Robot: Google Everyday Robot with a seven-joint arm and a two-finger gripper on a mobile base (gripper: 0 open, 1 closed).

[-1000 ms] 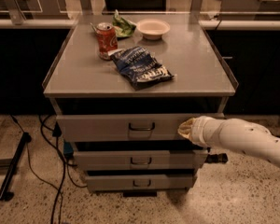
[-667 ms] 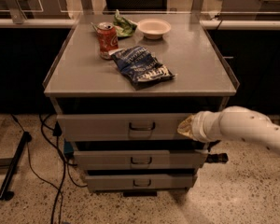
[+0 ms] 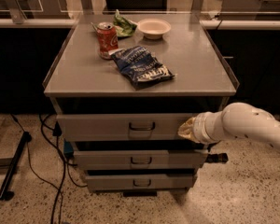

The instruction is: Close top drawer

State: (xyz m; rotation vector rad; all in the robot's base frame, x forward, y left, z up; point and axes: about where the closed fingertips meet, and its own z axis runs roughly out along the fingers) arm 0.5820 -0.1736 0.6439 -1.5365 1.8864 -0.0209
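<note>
The top drawer (image 3: 102,126) is a wide grey metal drawer with a dark wire pull (image 3: 141,126) in the middle of its front. It stands out a little from the cabinet, with a dark gap above it. My gripper (image 3: 186,129) is at the end of my white arm (image 3: 245,123), which reaches in from the right. Its tip is against the right end of the drawer's front.
Two narrower grey drawers (image 3: 140,160) (image 3: 141,182) sit below. On the cabinet top (image 3: 196,64) lie a red soda can (image 3: 107,40), a blue chip bag (image 3: 141,67), a white bowl (image 3: 153,28) and a green packet (image 3: 123,25). Black cables (image 3: 51,171) trail on the floor at left.
My arm has drawn back a little to the right and risen slightly; the gripper stays by the right end of the drawer front. The drawer looks about the same.
</note>
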